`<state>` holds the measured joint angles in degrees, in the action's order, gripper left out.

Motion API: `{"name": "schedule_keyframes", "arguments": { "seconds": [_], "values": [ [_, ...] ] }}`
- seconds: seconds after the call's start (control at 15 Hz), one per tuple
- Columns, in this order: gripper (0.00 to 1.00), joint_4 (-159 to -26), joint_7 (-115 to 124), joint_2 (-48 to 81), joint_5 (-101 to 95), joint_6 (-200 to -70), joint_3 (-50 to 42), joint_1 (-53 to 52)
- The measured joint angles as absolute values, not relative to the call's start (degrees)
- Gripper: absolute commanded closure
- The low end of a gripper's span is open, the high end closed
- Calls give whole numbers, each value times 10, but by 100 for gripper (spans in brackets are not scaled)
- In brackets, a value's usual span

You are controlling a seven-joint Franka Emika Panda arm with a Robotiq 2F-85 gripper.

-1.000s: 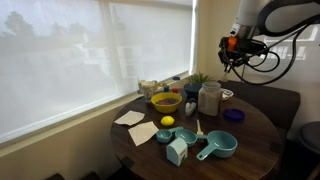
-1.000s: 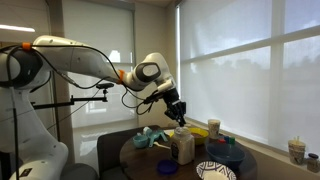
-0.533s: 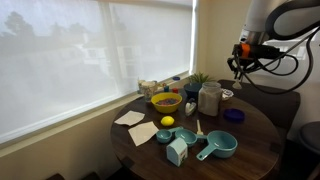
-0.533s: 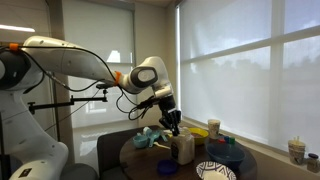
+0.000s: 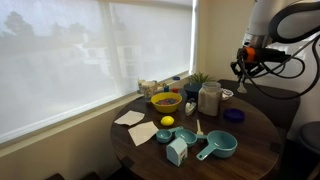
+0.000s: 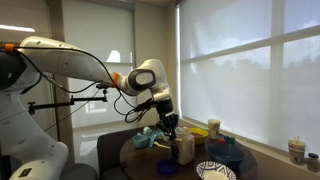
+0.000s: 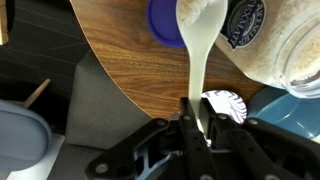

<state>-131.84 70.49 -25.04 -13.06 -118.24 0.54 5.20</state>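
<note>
The white spoon [image 7: 197, 60] and glass jar [image 7: 285, 55] run off the wrist view's edges.

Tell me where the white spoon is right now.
In the wrist view the white spoon is pinched in the gripper at mid-frame, reaching up over the wooden table between the blue lid and the glass jar.

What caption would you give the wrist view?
End effector shut on a white plastic spoon above the round wooden table, beside a glass jar.
</note>
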Motion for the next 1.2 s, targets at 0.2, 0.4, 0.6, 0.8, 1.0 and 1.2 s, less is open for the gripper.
{"name": "schedule_keyframes", "arguments": {
  "seconds": [0.2,0.4,0.6,0.8,1.0,1.2],
  "values": [
    [97,-1320,702,-250,-131,-1182,9,53],
    [97,-1337,691,-249,-133,-1181,15,54],
    [97,-1361,688,-250,-138,-1183,21,54],
    [97,-1383,688,-250,-147,-1194,22,56],
    [97,-1406,689,-250,-167,-1231,24,66],
    [97,-1427,699,-250,-194,-1273,30,80]
  ]
}}
